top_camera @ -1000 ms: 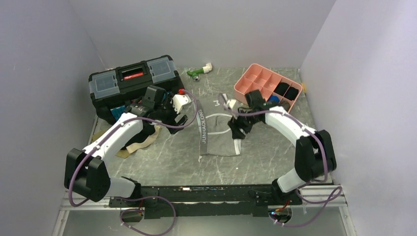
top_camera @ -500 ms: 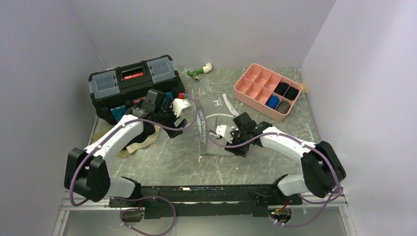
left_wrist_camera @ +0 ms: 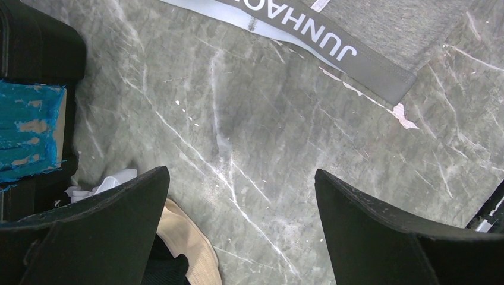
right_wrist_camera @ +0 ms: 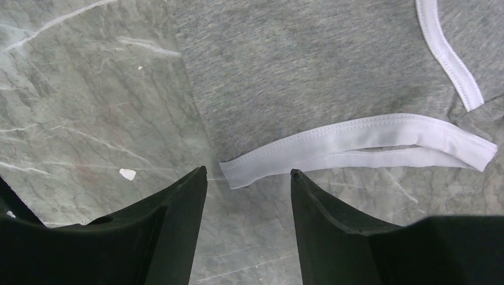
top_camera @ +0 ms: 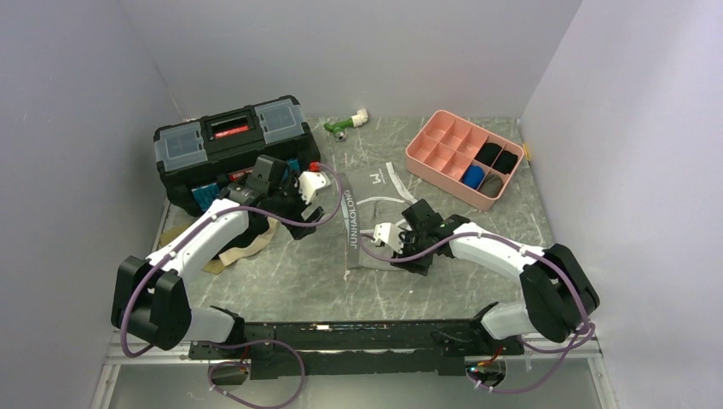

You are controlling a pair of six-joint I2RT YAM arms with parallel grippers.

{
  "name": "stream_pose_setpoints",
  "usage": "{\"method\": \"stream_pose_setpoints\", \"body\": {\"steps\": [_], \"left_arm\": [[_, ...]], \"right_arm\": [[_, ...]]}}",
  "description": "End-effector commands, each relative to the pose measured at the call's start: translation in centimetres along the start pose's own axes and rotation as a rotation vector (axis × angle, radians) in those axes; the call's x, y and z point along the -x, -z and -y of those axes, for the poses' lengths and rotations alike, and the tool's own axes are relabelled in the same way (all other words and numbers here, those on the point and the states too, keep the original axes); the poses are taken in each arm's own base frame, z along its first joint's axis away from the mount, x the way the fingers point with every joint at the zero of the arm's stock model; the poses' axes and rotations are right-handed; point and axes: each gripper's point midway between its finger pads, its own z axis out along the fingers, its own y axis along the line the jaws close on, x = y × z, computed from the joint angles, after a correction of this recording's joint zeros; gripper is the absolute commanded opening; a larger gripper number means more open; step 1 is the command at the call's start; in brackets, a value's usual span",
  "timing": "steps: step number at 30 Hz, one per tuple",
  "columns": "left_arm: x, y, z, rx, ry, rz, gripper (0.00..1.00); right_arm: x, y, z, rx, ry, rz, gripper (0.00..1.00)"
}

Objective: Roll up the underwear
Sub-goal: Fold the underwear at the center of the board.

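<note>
Underwear (right_wrist_camera: 309, 77) lay flat under your half-open right gripper (right_wrist_camera: 248, 173), which straddled only the white hem (right_wrist_camera: 356, 139) tip and risked dragging it rather than rolling it, while your left gripper (left_wrist_camera: 241, 172) hung wide.

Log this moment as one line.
right gripper: open, over white hem end | grey underwear: flat, unrolled | left gripper: open, empty, above table

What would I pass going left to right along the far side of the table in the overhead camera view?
black toolbox → green and white fitting → pink tray
</note>
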Motion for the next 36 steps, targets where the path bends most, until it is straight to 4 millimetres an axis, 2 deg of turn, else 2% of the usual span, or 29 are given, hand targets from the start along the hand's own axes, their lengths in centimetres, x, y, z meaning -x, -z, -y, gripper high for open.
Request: {"method": "stream_pose_setpoints", "body": {"steps": [1, 5, 7, 10, 14, 18, 23, 28, 36], "left_arm": [[0.6, 0.5, -0.1, 0.010, -0.024, 0.029, 0.99], [0.4, 0.2, 0.0, 0.004, -0.031, 0.031, 0.98], [-0.2, -0.2, 0.1, 0.002, -0.045, 0.029, 0.98], [-1.1, -0.7, 0.3, 0.008, -0.076, 0.031, 0.98], [-2.2, -1.2, 1.4, -0.003, -0.139, 0.033, 0.98], [-2.7, -1.9, 3.7, -0.018, -0.261, 0.042, 0.97], [-2.2, -2.8, 7.6, -0.075, -0.405, 0.084, 0.96], [-1.5, -4.6, 10.5, -0.119, -0.503, 0.086, 0.93], [-0.7, -7.6, 12.9, -0.142, -0.593, 0.061, 0.87]], "right_arm": [[0.0, 0.2, 0.0, -0.020, 0.019, 0.006, 0.57], [-0.5, -0.8, 0.0, -0.017, 0.011, -0.021, 0.55], [-0.8, -1.3, -0.1, -0.007, 0.002, -0.041, 0.50], [-0.8, -1.5, -0.2, 0.007, -0.011, -0.051, 0.37], [-0.4, -1.0, -0.8, 0.044, -0.029, -0.042, 0.17], [-0.2, -0.7, -1.6, 0.086, -0.052, -0.043, 0.00], [1.1, -0.3, -1.9, 0.144, -0.099, -0.025, 0.00], [2.0, 0.3, -1.4, 0.214, -0.170, -0.002, 0.00], [2.2, 1.1, -0.7, 0.302, -0.251, 0.015, 0.00]]}}
